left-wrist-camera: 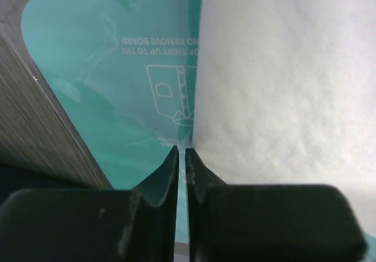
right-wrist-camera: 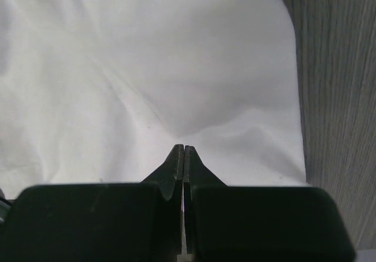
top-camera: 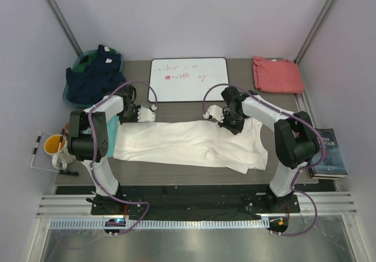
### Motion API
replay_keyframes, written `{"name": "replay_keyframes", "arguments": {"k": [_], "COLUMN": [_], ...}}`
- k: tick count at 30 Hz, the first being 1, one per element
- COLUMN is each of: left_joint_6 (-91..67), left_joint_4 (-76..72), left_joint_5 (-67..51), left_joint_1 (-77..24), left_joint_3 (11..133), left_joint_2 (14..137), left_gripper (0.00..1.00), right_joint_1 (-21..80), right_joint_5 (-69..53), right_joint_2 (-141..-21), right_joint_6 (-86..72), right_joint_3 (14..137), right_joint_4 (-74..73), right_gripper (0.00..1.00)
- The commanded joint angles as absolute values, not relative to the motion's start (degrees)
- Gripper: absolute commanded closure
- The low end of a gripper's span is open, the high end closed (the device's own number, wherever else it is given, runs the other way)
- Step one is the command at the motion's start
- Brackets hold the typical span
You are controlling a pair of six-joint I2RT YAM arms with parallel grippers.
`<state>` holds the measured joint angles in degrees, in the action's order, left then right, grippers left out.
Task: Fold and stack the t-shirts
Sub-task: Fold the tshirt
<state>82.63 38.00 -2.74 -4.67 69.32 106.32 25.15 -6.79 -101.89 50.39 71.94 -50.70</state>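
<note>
Presently, the cream-white t-shirt (top-camera: 188, 144), lying mid-frame, is being pinched along its upper edge by the right gripper: left gripper (left-wrist-camera: 182, 153) nearly closed beside the cloth's edge, right gripper (right-wrist-camera: 184, 150) closed on cloth. A matched pull toward the frame's bottom is probably being called for. At least three t-shirts are counted; the salmon-red t-shirt (top-camera: 277, 75) is lying folded at upper right.

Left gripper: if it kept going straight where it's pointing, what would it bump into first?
Probably the edge of the white t-shirt, right where it lies over the teal board. The left gripper points at that seam; depth is unclear.
</note>
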Motion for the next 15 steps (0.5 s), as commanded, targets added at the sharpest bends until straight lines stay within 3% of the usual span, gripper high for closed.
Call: {"name": "replay_keyframes", "arguments": {"k": [1,8,11,15], "left_joint_6": [83.15,83.49,84.2,84.29], "left_joint_4": [40.69,45.43,49.56,49.66], "left_joint_5": [-3.43,-4.83,-7.55,-7.73], "left_joint_1": [-4.92,-5.01,-5.36,-6.59], "left_joint_3": [72.24,74.79,76.64,76.73], "left_joint_2": [103.71,103.27,103.8,104.85], "left_gripper": [0.97,0.98,0.86,0.8], "right_joint_1": [23.56,21.27,20.57,19.43], "right_joint_5": [-2.55,-1.58,-0.44,3.25], "right_joint_2": [-101.16,-107.04,-109.94,-115.56], "right_joint_6": [51.24,53.09,53.44,52.82], "right_joint_3": [69.44,73.73,75.49,78.83], "right_joint_4": [-47.81,-46.32,-44.14,-38.86], "right_gripper": [0.99,0.99,0.99,0.99]}}
